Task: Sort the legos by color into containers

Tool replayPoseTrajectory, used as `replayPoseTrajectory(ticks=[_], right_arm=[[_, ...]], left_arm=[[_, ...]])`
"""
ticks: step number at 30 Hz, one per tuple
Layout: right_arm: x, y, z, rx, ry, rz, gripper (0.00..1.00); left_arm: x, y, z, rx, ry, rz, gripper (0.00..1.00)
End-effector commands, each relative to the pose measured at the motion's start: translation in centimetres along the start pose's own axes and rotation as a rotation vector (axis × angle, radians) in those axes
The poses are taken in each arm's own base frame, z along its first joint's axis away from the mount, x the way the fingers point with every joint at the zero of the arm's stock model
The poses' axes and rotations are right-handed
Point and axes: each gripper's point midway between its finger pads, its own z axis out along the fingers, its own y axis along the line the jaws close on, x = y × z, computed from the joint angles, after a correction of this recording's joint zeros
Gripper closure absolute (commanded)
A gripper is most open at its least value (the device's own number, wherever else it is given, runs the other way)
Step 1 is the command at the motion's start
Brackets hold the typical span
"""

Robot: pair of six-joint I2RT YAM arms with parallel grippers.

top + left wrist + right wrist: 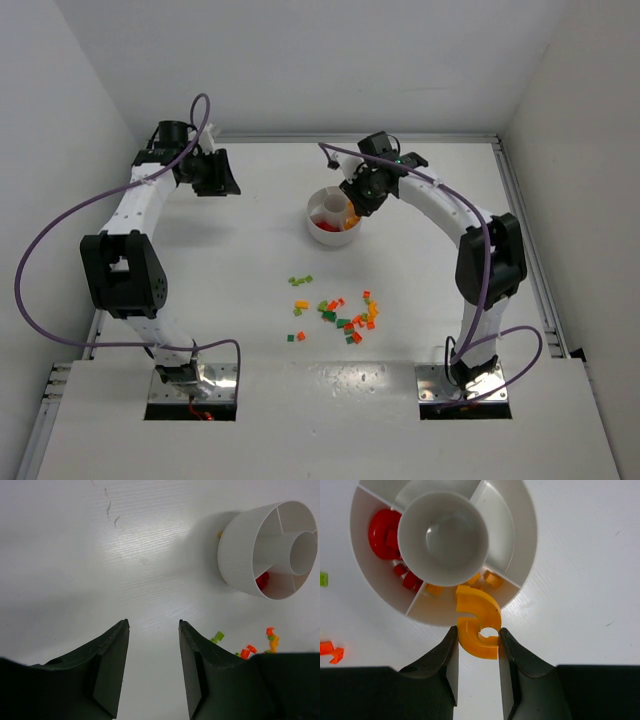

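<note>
My right gripper is shut on a curved yellow-orange lego, held over the near rim of the round white dish. Below it, the nearest container holds a few orange pieces. The container to its left holds red legos. In the top view the right gripper hangs at the dish. Loose legos in red, orange, yellow and green lie scattered on the table's middle. My left gripper is open above bare table, left of the dish.
White walls enclose the table on three sides. The left arm arches along the left side, the right arm along the right. A few green and orange bricks show beside the left gripper's right finger.
</note>
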Motion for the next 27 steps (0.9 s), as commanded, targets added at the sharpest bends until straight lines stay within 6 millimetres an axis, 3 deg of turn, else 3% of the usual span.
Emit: replayPoseTrajectory(ticks=[1, 14, 21, 27], right_arm=[[-2.6, -1.1, -0.5, 0.037, -0.055, -0.035, 0.99], [-1.2, -0.6, 0.2, 0.021, -0.021, -0.041, 1.00], [-1.5, -0.1, 0.3, 0.008, -0.026, -0.049, 1.00], [-1.9, -0.2, 0.1, 0.012, -0.035, -0.051, 0.94]], left_arm=[[-1.5, -1.0, -0.6, 0.026, -0.041, 0.034, 0.50], [-1.4, -0.8, -0.3, 0.025, -0.033, 0.039, 0.50], [-1.1, -0.7, -0.2, 0.024, -0.024, 0.035, 0.50], [-1.1, -0.7, -0.2, 0.024, -0.024, 0.035, 0.50]])
